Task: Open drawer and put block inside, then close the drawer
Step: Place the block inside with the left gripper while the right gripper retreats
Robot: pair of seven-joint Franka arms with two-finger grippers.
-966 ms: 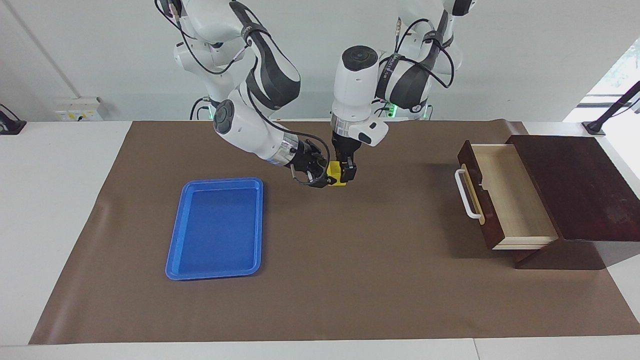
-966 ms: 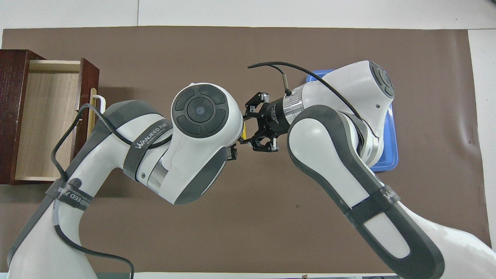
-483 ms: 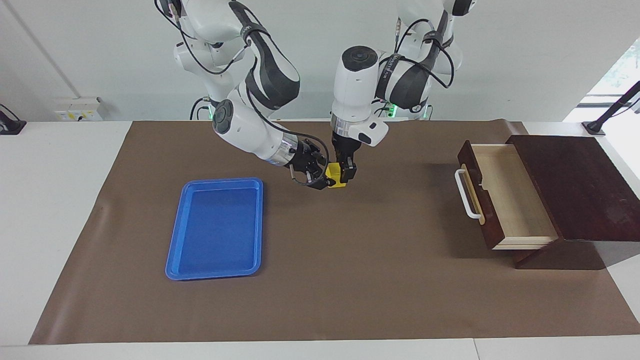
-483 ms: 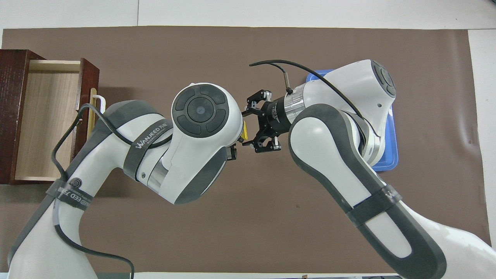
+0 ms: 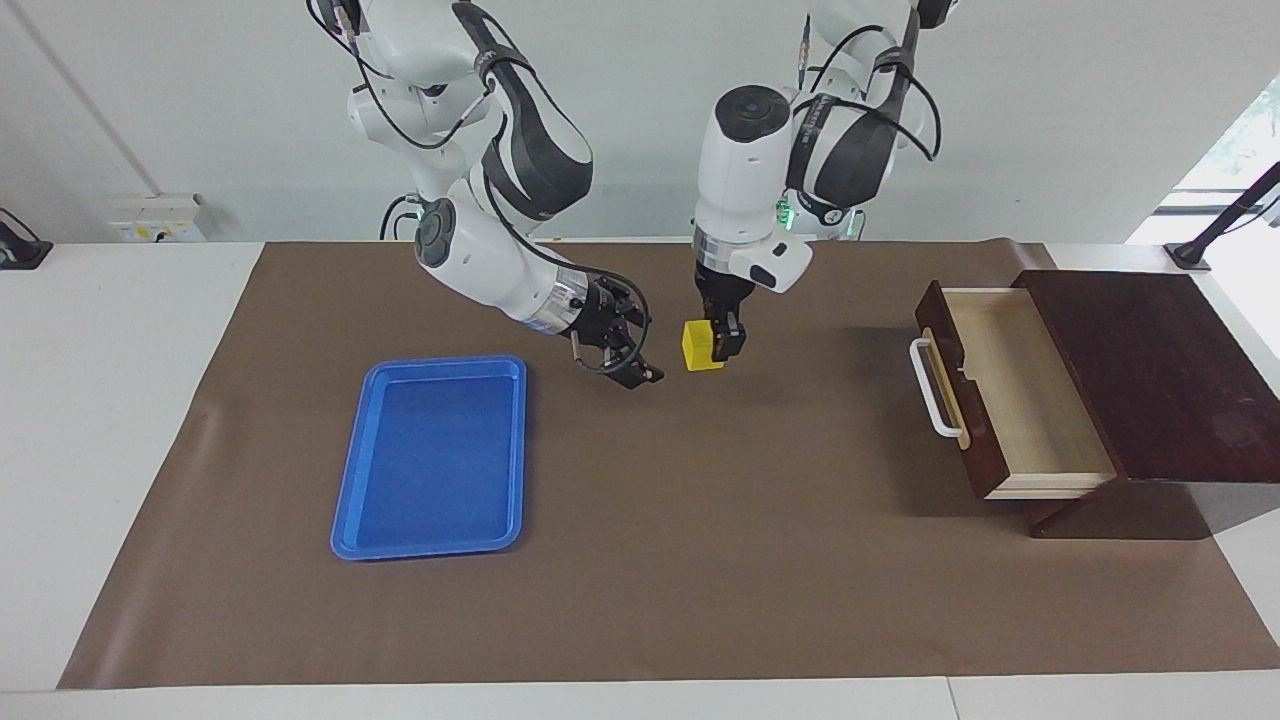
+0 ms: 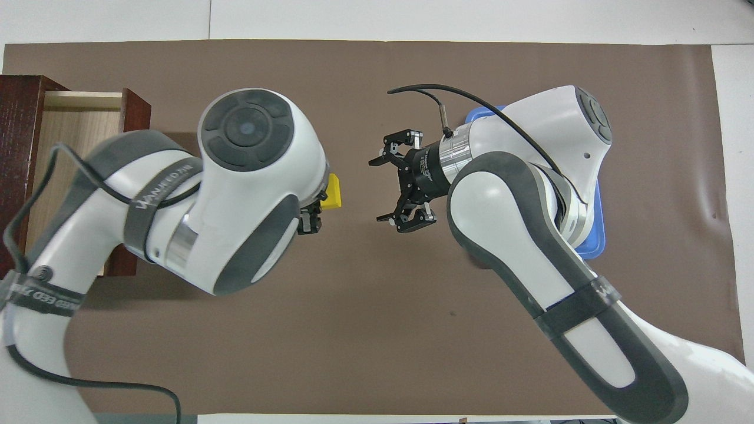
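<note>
My left gripper (image 5: 712,348) is shut on the small yellow block (image 5: 699,346) and holds it above the brown mat near the table's middle; the block also shows in the overhead view (image 6: 331,192) beside the left wrist. My right gripper (image 5: 640,362) is open and empty, over the mat between the block and the blue tray, apart from the block; it shows open in the overhead view (image 6: 382,189). The dark wooden drawer (image 5: 1020,390) stands pulled open at the left arm's end, its pale interior empty, its white bar handle (image 5: 932,388) facing the table's middle.
A blue rectangular tray (image 5: 434,455) lies empty on the mat toward the right arm's end. The dark wooden box (image 5: 1150,370) holds the drawer. The brown mat (image 5: 700,560) covers most of the table.
The right gripper has let go of the block and drawn back toward the tray. The left gripper, holding the block, has moved toward the drawer's end and lifted a little.
</note>
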